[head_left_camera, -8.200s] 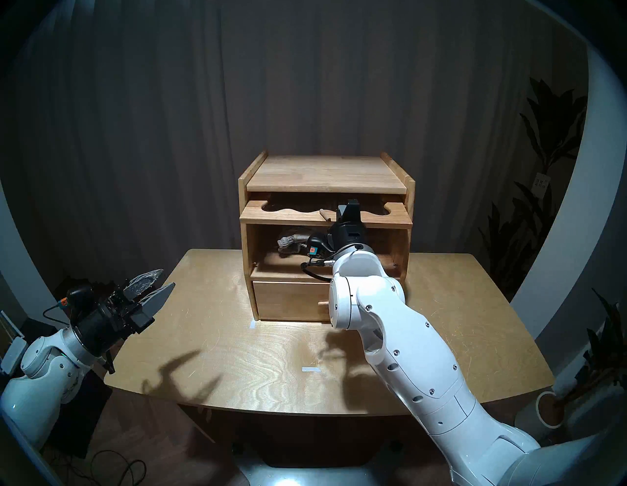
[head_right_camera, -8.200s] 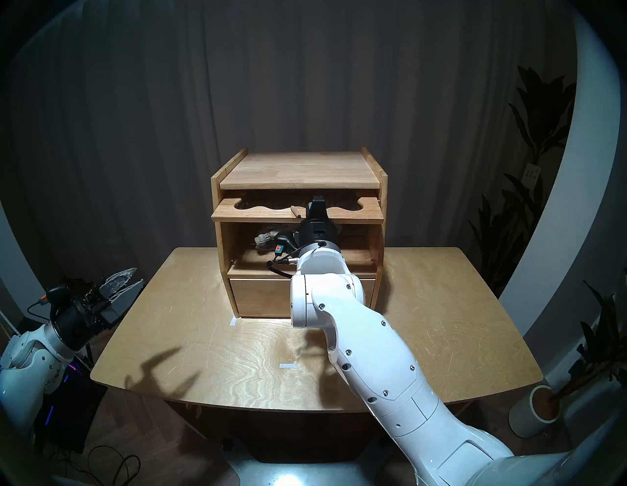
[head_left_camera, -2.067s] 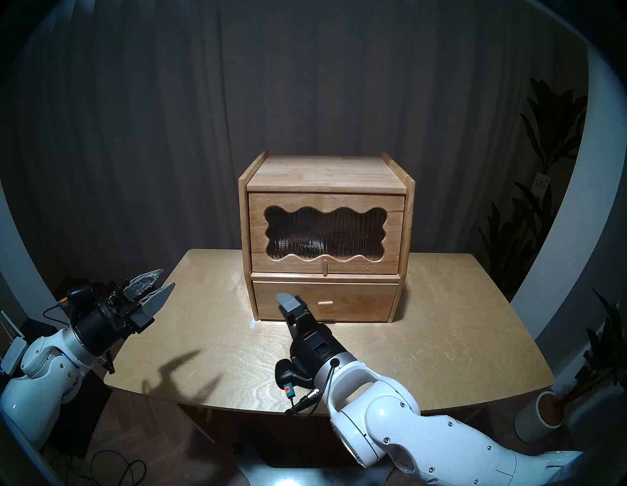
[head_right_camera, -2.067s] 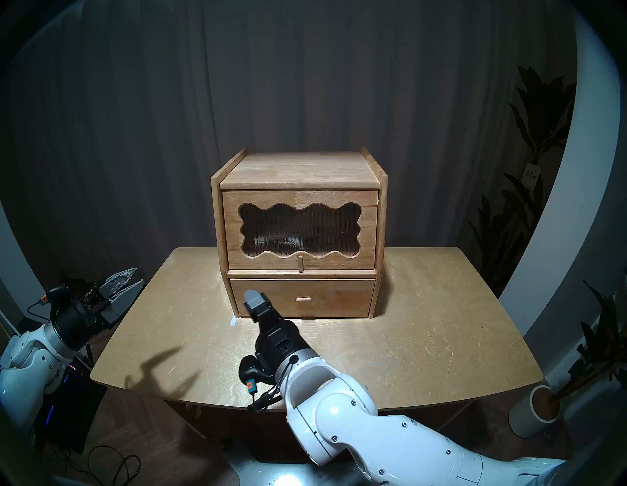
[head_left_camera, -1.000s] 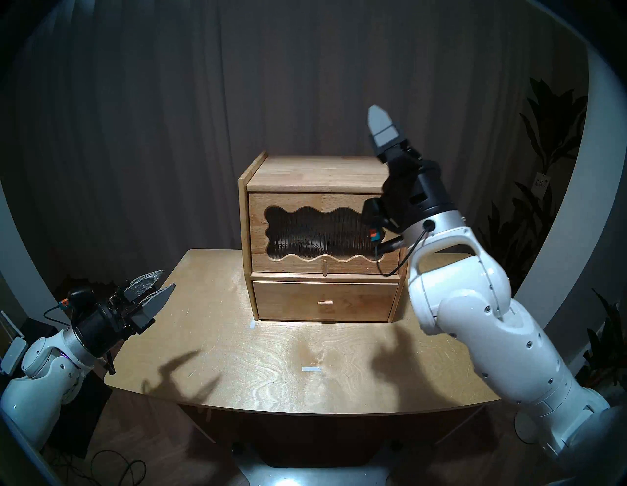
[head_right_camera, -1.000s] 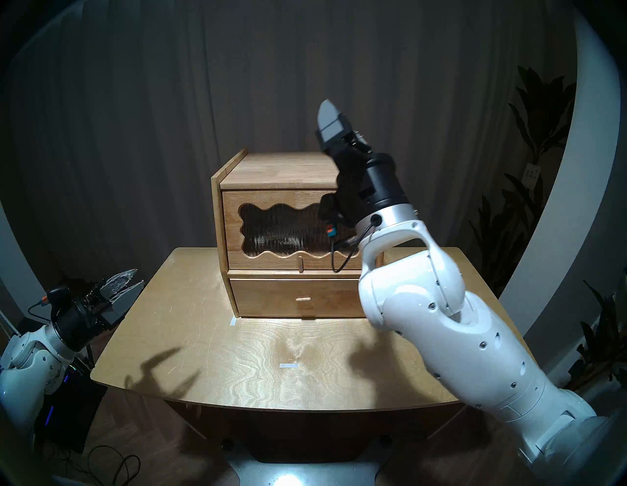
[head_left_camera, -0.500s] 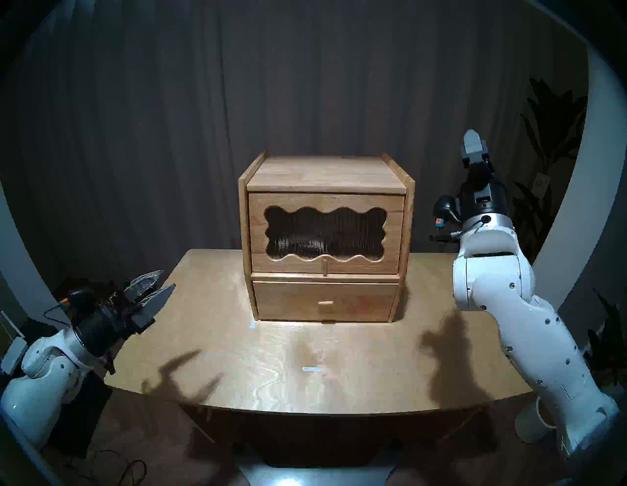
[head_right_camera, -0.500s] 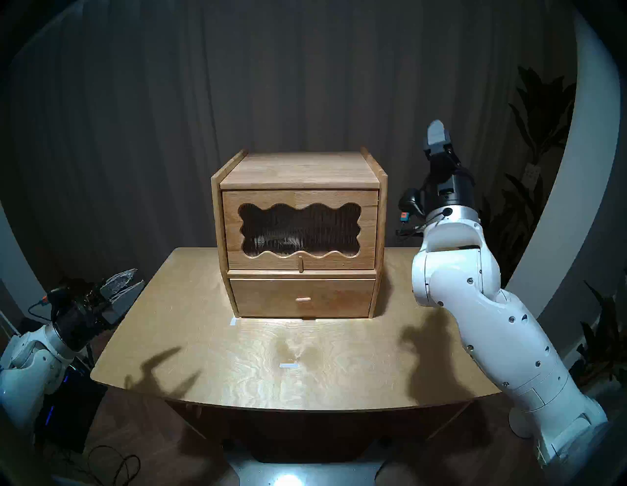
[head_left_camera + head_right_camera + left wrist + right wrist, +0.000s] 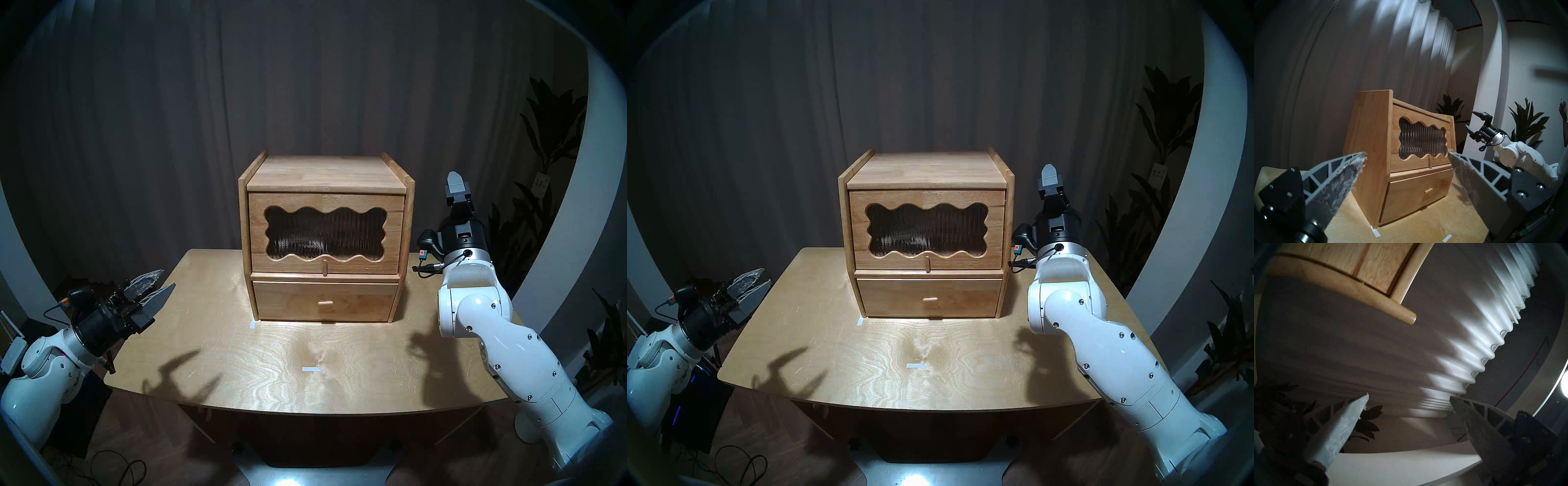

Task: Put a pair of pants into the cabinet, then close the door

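Looking out between the left gripper (image 9: pixel 1407 153), its two grey fingers (image 9: pixel 1335 179) spread wide at 7 and 5 o'clock with nothing between them, frayed fuzz on the pads. Dead center is the cabinet (image 9: pixel 1369 135) on the table (image 9: pixel 1449 220), seen from its corner. The door (image 9: pixel 1422 137) with the wavy ribbed window is shut flat, peg handle (image 9: pixel 1430 162) at the bottom edge. The drawer (image 9: pixel 1415 195) below is closed too. Out at 3 o'clock the right gripper (image 9: pixel 1473 123) hangs in the air, jaws apart, clear of the cabinet. Two tape strips (image 9: pixel 1376 232) on the table around 6.
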Motion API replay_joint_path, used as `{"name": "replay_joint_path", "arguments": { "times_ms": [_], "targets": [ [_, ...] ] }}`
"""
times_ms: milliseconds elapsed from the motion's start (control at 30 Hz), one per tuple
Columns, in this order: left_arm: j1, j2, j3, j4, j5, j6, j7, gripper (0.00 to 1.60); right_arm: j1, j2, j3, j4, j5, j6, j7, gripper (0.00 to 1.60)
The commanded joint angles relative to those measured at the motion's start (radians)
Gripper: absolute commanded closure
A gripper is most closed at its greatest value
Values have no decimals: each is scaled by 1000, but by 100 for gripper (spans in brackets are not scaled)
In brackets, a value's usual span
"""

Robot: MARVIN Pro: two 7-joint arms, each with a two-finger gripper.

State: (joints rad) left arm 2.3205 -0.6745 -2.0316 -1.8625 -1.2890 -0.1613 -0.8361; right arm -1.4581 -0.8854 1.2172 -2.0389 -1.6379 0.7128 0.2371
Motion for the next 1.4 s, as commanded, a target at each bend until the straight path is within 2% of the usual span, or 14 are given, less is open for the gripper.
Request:
{"name": "replay_joint_path", "arguments": {
  "times_ms": [0,200,467,600,1233,1333,1367],
  "targets": [
    [-5,2,-7,-4,-1,-2,0,0,16,-45,81,-34,82,64,-90,0],
    [-4,1,-3,-1,-1,-1,-1,0,-2,-58,150,20,197,68,-38,0],
    [-3,1,3,1,0,-1,-1,0,-45,-86,173,167,329,49,21,0],
    [-4,2,5,3,-1,-1,-1,0,-35,-102,177,218,396,28,52,0],
    [-5,3,11,7,-1,-2,-2,0,52,-141,271,236,656,-89,141,0],
    [-5,3,11,7,-1,-2,-2,0,59,-143,287,240,686,-104,150,0],
    [-5,3,12,7,-1,-2,-2,0,27,-60,309,323,579,-18,147,0]
  ]
}}
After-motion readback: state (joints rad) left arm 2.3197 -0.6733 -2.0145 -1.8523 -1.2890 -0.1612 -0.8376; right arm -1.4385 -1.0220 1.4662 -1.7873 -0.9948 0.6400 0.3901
